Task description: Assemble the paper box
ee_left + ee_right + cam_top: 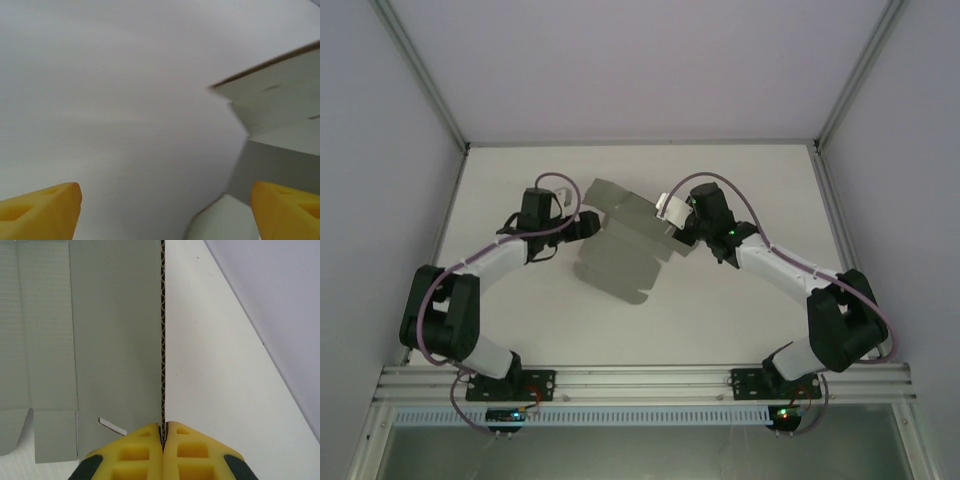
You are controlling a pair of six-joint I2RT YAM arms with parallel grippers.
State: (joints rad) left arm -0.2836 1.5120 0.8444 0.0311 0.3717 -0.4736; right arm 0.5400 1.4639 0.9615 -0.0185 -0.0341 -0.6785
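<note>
The paper box (620, 245) is a grey die-cut cardboard sheet, partly folded, at the middle of the table between both arms. My right gripper (678, 232) holds its right edge. In the right wrist view its yellow fingers (145, 445) press together on the corrugated edge of an upright panel (120, 340), and the gripper (163, 429) is shut on it. My left gripper (588, 226) is at the sheet's left side. In the left wrist view the left gripper (165, 215) is open with its fingertips (42, 210) far apart. A pale cardboard flap (280, 100) hangs near the right fingertip without being pinched.
White table (740, 310) inside a white-walled enclosure. Aluminium posts (420, 75) rise at the back corners, and a frame rail (640, 380) runs along the near edge by the arm bases. In the right wrist view the back wall (280, 315) is close on the right.
</note>
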